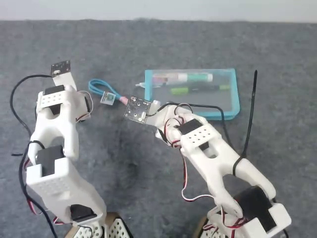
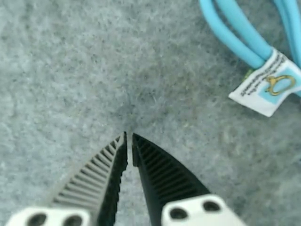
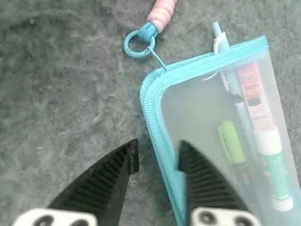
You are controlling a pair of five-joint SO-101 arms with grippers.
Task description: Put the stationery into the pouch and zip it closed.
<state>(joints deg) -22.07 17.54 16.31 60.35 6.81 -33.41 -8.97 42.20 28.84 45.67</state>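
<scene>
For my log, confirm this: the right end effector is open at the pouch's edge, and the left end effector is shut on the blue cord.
No. The left end effector is shut on nothing; the left wrist view shows the blue cord lying apart from it. The right end effector is open at the edge of the pouch.

Soft, even light with faint, diffuse shadows.

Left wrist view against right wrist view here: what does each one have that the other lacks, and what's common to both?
Left wrist alone: the left end effector, shut, beside a blue cord with a white tag. Right wrist alone: the right end effector, open astride the pouch edge, pens inside, and a pink bead pull. Shared: the grey mat.
</scene>
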